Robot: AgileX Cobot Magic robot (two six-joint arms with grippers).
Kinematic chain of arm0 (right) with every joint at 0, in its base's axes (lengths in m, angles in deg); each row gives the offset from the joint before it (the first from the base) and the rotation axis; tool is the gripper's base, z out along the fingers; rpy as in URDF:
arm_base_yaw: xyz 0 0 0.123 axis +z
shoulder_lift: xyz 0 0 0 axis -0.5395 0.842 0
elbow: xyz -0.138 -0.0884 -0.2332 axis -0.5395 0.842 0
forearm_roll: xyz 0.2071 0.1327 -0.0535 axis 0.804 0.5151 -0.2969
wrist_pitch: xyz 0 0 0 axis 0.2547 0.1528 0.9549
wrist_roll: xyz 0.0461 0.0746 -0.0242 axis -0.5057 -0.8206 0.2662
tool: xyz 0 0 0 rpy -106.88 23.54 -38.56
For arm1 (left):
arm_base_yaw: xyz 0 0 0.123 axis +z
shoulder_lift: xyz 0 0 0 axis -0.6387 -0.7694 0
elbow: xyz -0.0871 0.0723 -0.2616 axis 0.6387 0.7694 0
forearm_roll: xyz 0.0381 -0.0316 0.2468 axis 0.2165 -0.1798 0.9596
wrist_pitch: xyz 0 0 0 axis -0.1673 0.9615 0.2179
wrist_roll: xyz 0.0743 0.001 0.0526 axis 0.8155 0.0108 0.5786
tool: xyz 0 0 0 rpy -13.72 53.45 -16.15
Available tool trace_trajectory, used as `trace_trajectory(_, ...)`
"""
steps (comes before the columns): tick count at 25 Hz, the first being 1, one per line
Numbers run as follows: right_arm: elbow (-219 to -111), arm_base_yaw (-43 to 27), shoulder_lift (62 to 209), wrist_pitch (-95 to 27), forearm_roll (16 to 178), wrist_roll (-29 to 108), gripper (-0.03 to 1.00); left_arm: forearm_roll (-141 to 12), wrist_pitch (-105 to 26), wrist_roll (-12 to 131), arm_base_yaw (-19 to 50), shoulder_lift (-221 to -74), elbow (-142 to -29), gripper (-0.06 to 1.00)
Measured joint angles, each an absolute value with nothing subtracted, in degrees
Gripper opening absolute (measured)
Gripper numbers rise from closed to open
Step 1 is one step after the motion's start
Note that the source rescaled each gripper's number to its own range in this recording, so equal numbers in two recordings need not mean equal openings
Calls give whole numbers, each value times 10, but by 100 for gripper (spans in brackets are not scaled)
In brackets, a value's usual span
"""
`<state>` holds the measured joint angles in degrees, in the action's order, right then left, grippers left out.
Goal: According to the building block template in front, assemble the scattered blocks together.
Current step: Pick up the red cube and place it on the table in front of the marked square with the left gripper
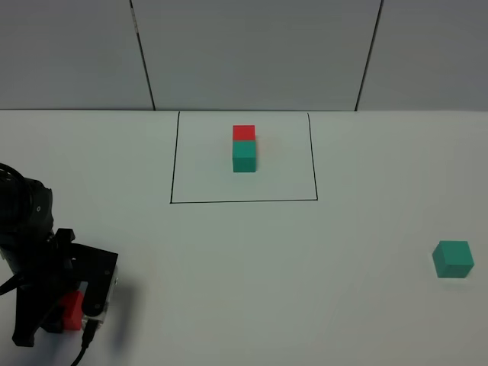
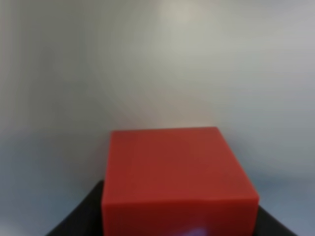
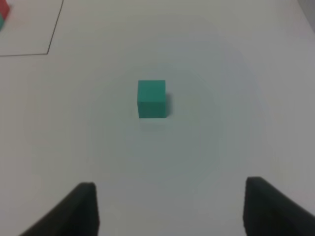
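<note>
Counting the blocks gives four cubes: two red and two teal-green.
- One red and one teal cube are joined as the template pair (image 1: 244, 149), which stands inside the single black rectangle (image 1: 244, 201) drawn at the far middle of the white table (image 1: 229, 259).
- The pair's long axis runs from near to far. Its red end points toward the back wall (image 1: 252, 53) and its teal end toward the robot.
- The other two cubes are separate and well apart from each other. Being cubes, neither has a long axis.
- The loose red cube (image 2: 177, 167) is at the near left of the table, clamped between the closed fingers of the left gripper (image 1: 76, 314).
- The loose teal cube (image 1: 453, 258) sits alone at the near right, outside the rectangle.
- Two grippers appear. The right gripper (image 3: 177, 211) hangs above the table with its fingers spread wide and nothing between them, and the teal cube lies ahead of it, untouched.
</note>
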<state>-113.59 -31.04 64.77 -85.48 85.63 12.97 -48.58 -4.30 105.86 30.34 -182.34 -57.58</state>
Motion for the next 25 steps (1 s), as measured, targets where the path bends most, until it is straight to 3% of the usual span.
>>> trace_trajectory(7, -1136, -310, 648, -855, 856, 130, 59, -488, -40, 1035, 303, -1827, -586, 0)
trace_trajectory(12, -1136, -310, 648, -855, 856, 130, 59, -498, -14, 996, 297, -1833, -657, 0)
trace_trajectory(25, -1136, -310, 648, -855, 856, 130, 59, -543, 78, 968, 188, -1910, -869, 0)
